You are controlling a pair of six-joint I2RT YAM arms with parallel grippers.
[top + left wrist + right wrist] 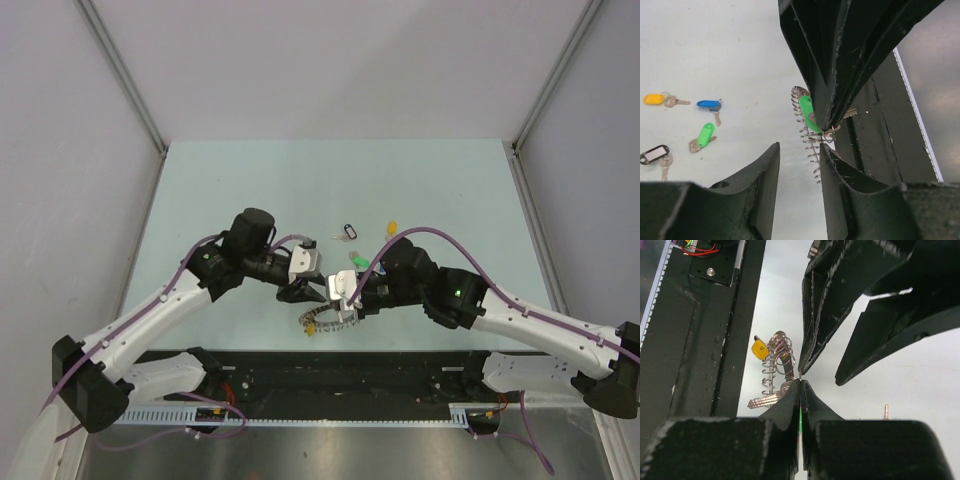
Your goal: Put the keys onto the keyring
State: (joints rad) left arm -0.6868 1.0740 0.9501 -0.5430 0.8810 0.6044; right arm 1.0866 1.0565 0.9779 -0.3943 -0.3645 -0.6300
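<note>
The keyring point(320, 317), a coiled silver ring, hangs just above the table's near edge with a yellow-headed key point(759, 349) and a bare silver key point(767, 400) on it. My right gripper point(800, 382) is shut on a green-headed key point(807, 113) right at the keyring's point(809, 145) coil. A green sliver shows between its pads. My left gripper point(798, 156) faces it, open and holding nothing, with its right fingertip close beside the coil. Four loose keys lie on the table behind: yellow point(654, 99), blue point(708, 104), green point(705, 135) and black point(654, 154).
A black rail point(330, 365) runs along the table's near edge directly under the two grippers. The loose keys cluster mid-table point(365, 250), just behind the right wrist. Grey walls close in the table's left, right and far sides.
</note>
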